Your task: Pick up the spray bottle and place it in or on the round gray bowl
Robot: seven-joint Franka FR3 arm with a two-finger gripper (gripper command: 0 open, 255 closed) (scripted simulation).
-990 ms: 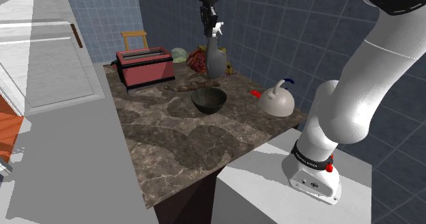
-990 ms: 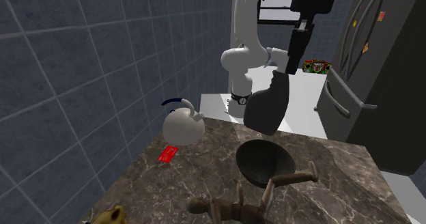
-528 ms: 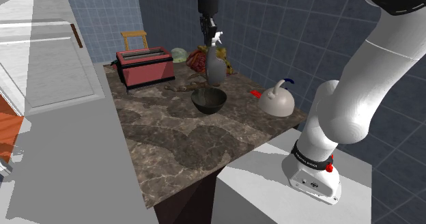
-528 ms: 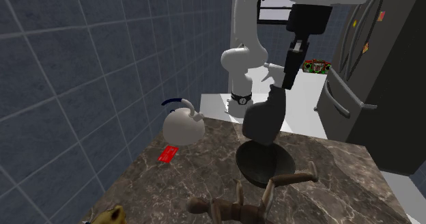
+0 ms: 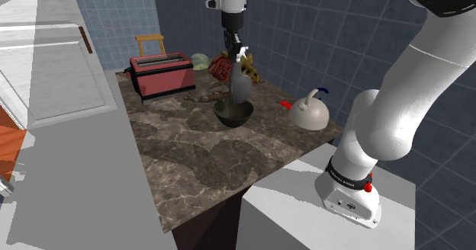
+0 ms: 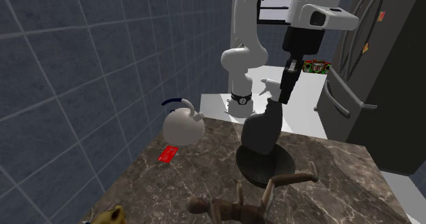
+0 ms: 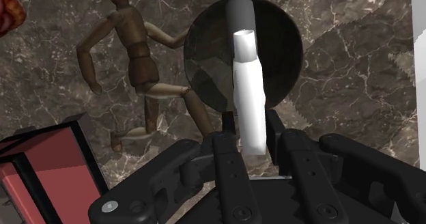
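Now the claw (image 5: 233, 49): clenched on the spray bottle's white top and pointing straight down. In the wrist view we see the claw (image 7: 251, 139) with its fingers (image 7: 226, 154) pressed to either side of that white part.
Spray bottle (image 5: 241, 87): grey body and white top, hanging upright from the claw right over the bowl. Its base is low at the bowl's mouth, and we cannot tell whether it touches the inside. From the second exterior view the spray bottle (image 6: 263, 130) covers the bowl's far rim.
Bowl (image 5: 233, 116): dark and round, standing on the table near its middle. In the wrist view we see the bowl (image 7: 205, 52) beyond the bottle's tip.
Toaster (image 5: 162, 73): red, at about ten o'clock from the bowl in the shoulder view, apart from it.
Wooden figure (image 6: 232, 205): lying flat on the table just beside the bowl, at six o'clock from it in the second exterior view.
Kettle (image 5: 309, 113): white with a dark handle, at three o'clock from the bowl in the shoulder view.
Red card (image 5: 285, 104): small and flat on the table, just beside the kettle at its ten o'clock in the shoulder view.
Table (image 5: 206, 161): dark marbled stone top.
Stand (image 5: 297, 206): pale box at the table's five o'clock corner in the shoulder view, carrying the arm's base.
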